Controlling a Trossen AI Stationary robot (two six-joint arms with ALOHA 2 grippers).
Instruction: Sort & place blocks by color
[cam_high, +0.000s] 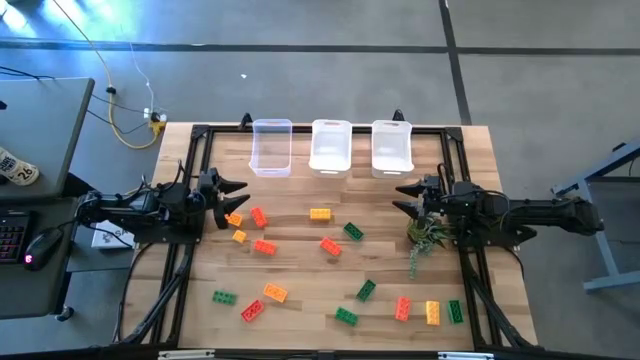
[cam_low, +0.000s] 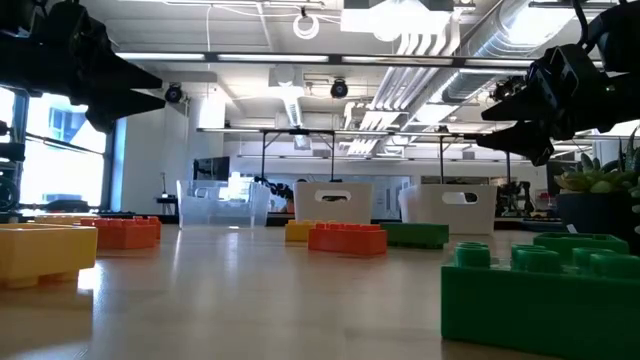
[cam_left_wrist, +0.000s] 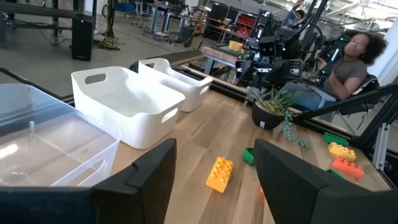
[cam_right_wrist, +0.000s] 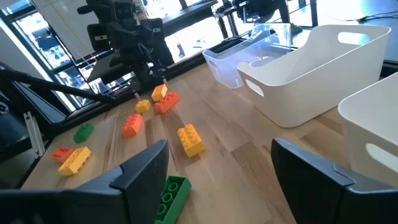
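Wood table w/ black frame, grey floor around it. Blocks were scattered loose over the mid and near tabletop: red, yellow, green, none in the bins, which sat in a row at the far edge. Left gripper hovered at the left side above a yellow/red cluster, fingers apart, holding nothing. Right gripper was at the right by the plant, spread wide, empty. Desk w/ keyboard to the left; open lab room behind, person seated beyond the right arm.

text: a two-digit number | labels: none | desk item at left edge: printed with the number
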